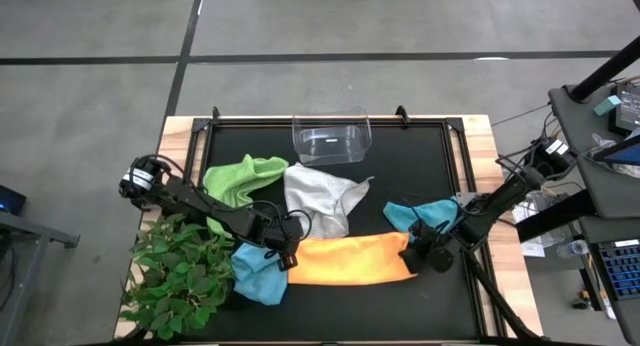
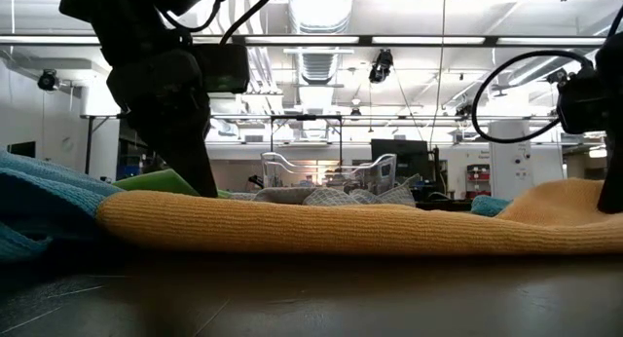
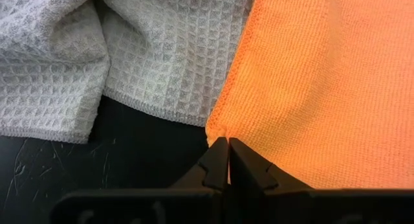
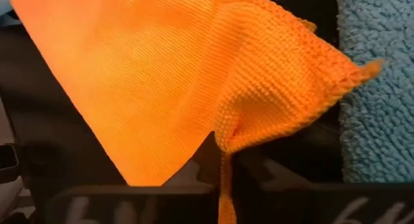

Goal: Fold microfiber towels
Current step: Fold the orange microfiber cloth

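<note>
The yellow-orange towel [image 1: 352,259] lies stretched left to right on the black mat near the front. My left gripper [image 1: 290,258] is shut above its left end and my right gripper [image 1: 413,257] is shut on its right end. The pale grey-white towel [image 1: 318,199] lies crumpled behind it, the lime green towel [image 1: 243,176] at the back left. The light blue towel [image 1: 258,275] lies at the front left, the teal towel [image 1: 418,214] under my right arm. My left gripper holds nothing; the orange towel's left corner [image 3: 220,127] lies just beyond the tips of its two shut fingers. The towel lies flat on the mat beyond the fingers. My right gripper pinches the orange towel's right end at a gathered fold [image 4: 226,143] between its shut fingers. That end rises off the mat in a small peak [image 2: 574,196].
A clear plastic bin [image 1: 331,136] stands at the mat's far edge. A leafy green plant [image 1: 175,271] sits at the table's front left corner, beside my left arm. Wooden table edges [image 1: 478,136] border the mat.
</note>
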Controlling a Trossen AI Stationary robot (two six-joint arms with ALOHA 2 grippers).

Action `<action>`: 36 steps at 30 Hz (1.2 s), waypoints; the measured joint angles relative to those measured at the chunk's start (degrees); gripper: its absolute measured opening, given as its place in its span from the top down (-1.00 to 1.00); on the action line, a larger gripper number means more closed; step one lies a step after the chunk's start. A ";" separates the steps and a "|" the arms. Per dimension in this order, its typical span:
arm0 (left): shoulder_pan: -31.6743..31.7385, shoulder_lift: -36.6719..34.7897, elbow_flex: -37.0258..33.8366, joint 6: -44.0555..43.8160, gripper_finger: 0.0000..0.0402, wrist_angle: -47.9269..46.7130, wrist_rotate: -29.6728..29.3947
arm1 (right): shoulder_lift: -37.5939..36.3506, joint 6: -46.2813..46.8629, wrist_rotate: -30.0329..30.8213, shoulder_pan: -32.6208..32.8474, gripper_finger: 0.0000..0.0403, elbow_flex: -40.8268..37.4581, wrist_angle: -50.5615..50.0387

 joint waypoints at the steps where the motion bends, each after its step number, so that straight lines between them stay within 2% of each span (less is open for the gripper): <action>1: -0.01 0.01 0.00 0.00 1.00 0.20 0.00 | -0.11 -0.29 -0.03 0.00 0.95 0.48 -0.49; 5: -0.95 0.01 0.00 2.09 1.00 4.01 0.78 | -0.68 -0.47 -1.19 0.00 0.96 4.74 -10.25; 9: -2.50 0.00 0.00 4.29 1.00 8.26 2.46 | -0.81 -0.76 -2.94 0.00 0.96 12.12 -26.79; 14: -3.97 0.01 0.01 3.17 1.00 9.07 2.44 | -0.66 -1.41 -4.56 0.02 0.96 22.13 -46.46; 18: -5.22 0.29 -0.07 2.89 1.00 12.33 2.21 | -0.66 -1.64 -4.99 0.02 0.96 27.77 -54.39; 25: -6.50 2.64 -0.07 2.71 1.00 17.55 2.21 | 1.37 -3.04 -5.11 -0.29 0.96 31.80 -53.24; 36: -6.60 4.69 -0.09 1.40 1.00 17.51 2.21 | 6.13 -14.61 -5.02 -5.65 0.96 32.29 -33.34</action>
